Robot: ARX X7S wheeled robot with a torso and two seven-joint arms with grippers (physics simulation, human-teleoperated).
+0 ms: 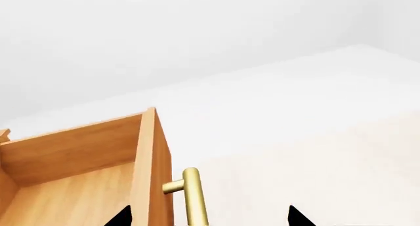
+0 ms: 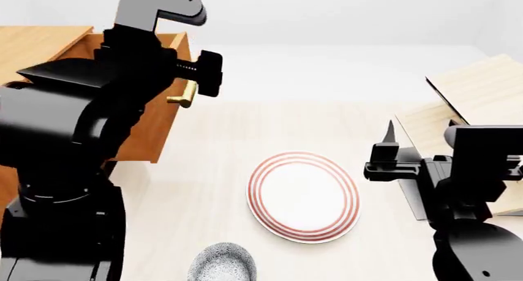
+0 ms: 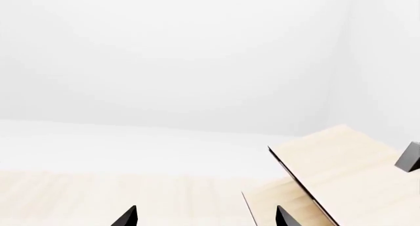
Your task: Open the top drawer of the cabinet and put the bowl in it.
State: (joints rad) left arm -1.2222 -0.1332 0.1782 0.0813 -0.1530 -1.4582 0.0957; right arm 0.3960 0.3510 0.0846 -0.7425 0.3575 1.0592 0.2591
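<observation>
The top drawer (image 1: 72, 152) of the orange-brown cabinet (image 2: 41, 45) stands pulled out, and its bare wooden inside shows in the left wrist view. My left gripper (image 1: 210, 220) is open, its fingertips (image 1: 121, 218) wide apart on either side of the drawer's front panel and brass handle (image 1: 192, 196). In the head view the handle (image 2: 184, 94) pokes out beside my left arm, which hides most of the drawer. The speckled grey-white bowl (image 2: 222, 264) sits at the near edge of the floor, partly cut off. Over at the right, my right gripper (image 3: 204, 218) is open and empty.
A flat white plate (image 2: 304, 195) with red rings lies between the bowl and my right arm. A pale tilted-board rack (image 2: 482, 91) stands at the right, close to my right gripper (image 2: 390, 134). White wall lies behind.
</observation>
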